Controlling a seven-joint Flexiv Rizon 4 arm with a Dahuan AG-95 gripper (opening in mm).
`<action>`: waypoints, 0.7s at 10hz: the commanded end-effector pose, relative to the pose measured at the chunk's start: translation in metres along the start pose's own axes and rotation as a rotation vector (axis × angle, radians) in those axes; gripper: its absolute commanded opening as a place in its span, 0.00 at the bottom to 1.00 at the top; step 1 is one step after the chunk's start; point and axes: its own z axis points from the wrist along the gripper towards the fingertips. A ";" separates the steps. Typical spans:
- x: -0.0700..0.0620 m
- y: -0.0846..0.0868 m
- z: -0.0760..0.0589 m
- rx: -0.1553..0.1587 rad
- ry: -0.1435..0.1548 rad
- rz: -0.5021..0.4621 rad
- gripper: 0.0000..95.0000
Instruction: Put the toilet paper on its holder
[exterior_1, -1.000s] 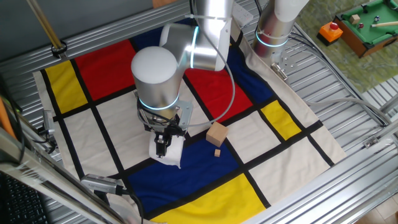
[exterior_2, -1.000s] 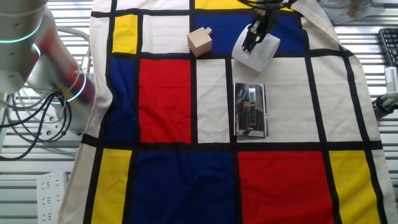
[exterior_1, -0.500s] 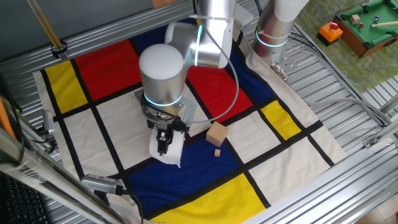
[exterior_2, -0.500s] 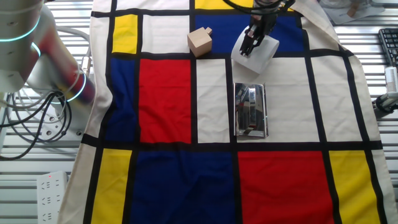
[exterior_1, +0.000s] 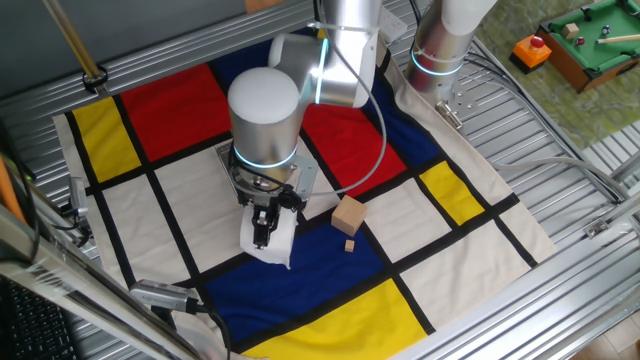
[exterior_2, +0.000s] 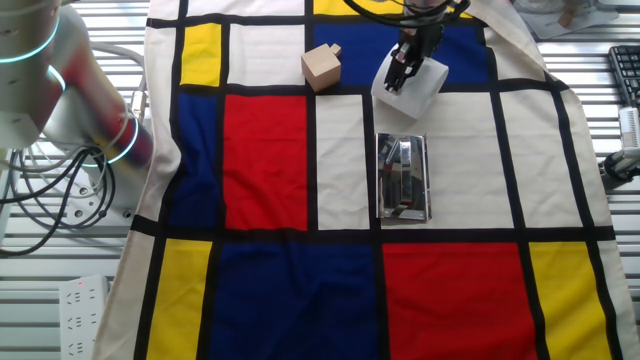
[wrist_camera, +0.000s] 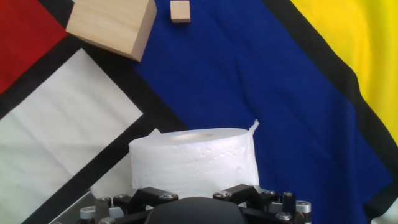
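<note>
I have the gripper (exterior_2: 400, 76) open over the toilet paper (wrist_camera: 193, 163), its dark fingers (exterior_1: 262, 228) at the top of the white roll, which sits on the checked cloth (exterior_2: 270, 150) with its hollow core facing up. The holder (exterior_2: 402, 178) lies just beside the jaws on a white panel, apart from the roll. The wooden cube (wrist_camera: 112, 25) and a smaller wooden block (wrist_camera: 180, 10) sit out ahead of the jaws.

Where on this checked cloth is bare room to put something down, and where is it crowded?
Free: the big red panel left of the shiny silver metal holder, and the blue, red and yellow panels along the near edge. Crowded: the far strip, where the gripper sits over the white toilet paper roll just beyond the holder, with the tan wooden cube close by.
</note>
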 end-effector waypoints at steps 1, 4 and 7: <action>0.000 0.000 0.021 -0.001 0.001 0.003 1.00; 0.000 0.000 0.020 0.005 -0.001 0.014 0.80; -0.001 0.001 0.020 0.007 -0.001 0.040 0.60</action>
